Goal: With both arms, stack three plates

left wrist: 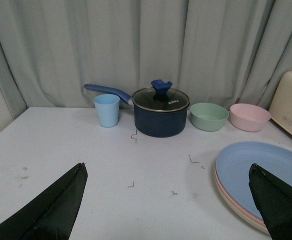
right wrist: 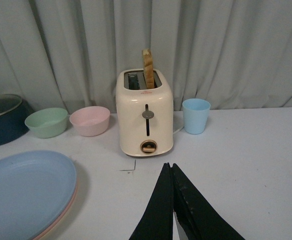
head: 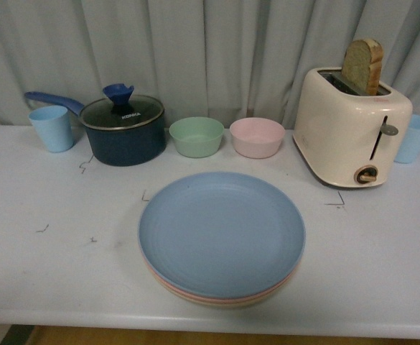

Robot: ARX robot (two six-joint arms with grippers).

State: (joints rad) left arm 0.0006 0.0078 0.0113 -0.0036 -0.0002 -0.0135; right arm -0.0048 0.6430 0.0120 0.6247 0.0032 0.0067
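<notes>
Plates sit stacked at the middle of the pale grey desk (head: pixel 44 280), near its front edge: the round matte blue plate (head: pixel 222 233) lies flat on top, with only the pink plate's rim (head: pixel 195 295) and a beige rim (head: pixel 253 302) peeking out beneath it. Being round, the stack has no long axis. Grey curtains (head: pixel 210 50) hang behind. The front view shows neither arm; the left wrist view shows the left hand (left wrist: pixel 168 200) with its black fingers (left wrist: pixel 51 210) spread wide apart and holding nothing, while the right wrist view shows the right hand (right wrist: pixel 171 200) pressed closed and empty. Behind the plates stand a cream toaster (head: pixel 352 126) with bread, a dark blue lidded saucepan (head: pixel 123 129), a green bowl (head: pixel 196 136) and a pink bowl (head: pixel 257 136).
</notes>
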